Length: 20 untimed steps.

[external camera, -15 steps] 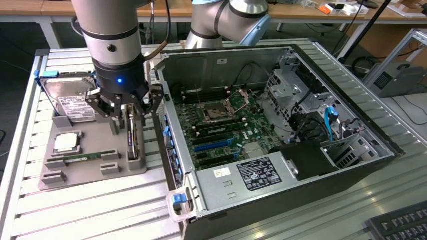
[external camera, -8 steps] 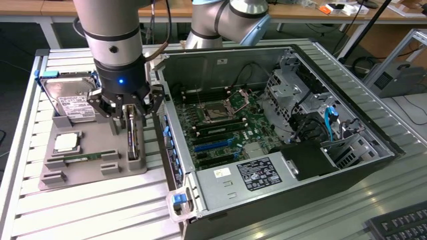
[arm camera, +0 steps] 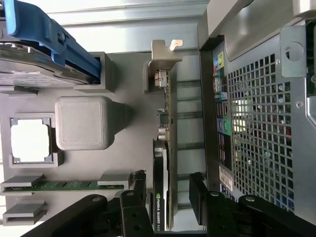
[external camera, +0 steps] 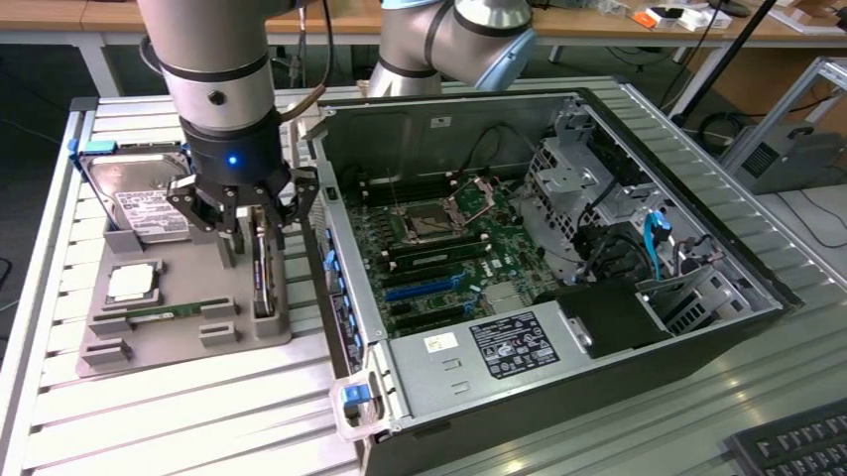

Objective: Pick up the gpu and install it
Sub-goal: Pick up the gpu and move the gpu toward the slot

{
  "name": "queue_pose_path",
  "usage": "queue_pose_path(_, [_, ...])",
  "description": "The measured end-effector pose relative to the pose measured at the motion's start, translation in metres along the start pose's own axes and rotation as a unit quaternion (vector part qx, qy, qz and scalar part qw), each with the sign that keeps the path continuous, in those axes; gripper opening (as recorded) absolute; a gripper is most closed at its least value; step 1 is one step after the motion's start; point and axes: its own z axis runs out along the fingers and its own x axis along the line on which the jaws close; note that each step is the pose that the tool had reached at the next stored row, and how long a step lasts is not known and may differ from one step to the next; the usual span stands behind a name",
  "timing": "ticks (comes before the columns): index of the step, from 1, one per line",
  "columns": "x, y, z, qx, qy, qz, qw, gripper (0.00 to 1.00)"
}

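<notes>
Tray [external camera: 173,342]: a grey holder is set on the slatted table [external camera: 173,416], just beside the case [external camera: 741,268] and outside its wall.
Tray contents: four parts are held in separate recesses: a hard drive [external camera: 146,203], a CPU [external camera: 133,283], a RAM stick [external camera: 166,314] and the gpu [external camera: 268,288].
Hard drive: it is stood on its edge, label facing sideways, in a blue caddy, farther from the case than the gpu.
CPU and RAM stick: the CPU is laid flat and the RAM stick is stood on its long edge, both on the tray side away from the case.
Case: it is laid on its side with the panel off; a motherboard [external camera: 437,248] and a power supply [external camera: 497,347] are mounted inside.
gpu: it is stood on its long edge in the tray slot nearest the case, its silver bracket end seated against a slot post; it is not yet lifted.
Gripper [external camera: 258,238]: it is lowered over the gpu's end away from the bracket.
Jaws: they are spread wide and released. In the wrist view the gpu [arm camera: 165,148] is straddled by the gripper [arm camera: 169,190], with one of the fingers [arm camera: 197,190] on each face of the card and a gap left on both sides. Nothing is grasped.
</notes>
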Motion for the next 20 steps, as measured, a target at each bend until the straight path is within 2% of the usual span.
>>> queue_pose_path(6, [0.003, 0.0019, 0.0045, 0.0, 0.0, 0.0, 1.0, 0.48])
queue_pose_path(11, [0.005, 0.0078, 0.0086, 0.0, -0.0001, 0.0, 1.0, 0.48])
queue_pose_path(20, [0.008, 0.0098, 0.0186, 0.0, 0.0, 0.0, 1.0, 0.48])
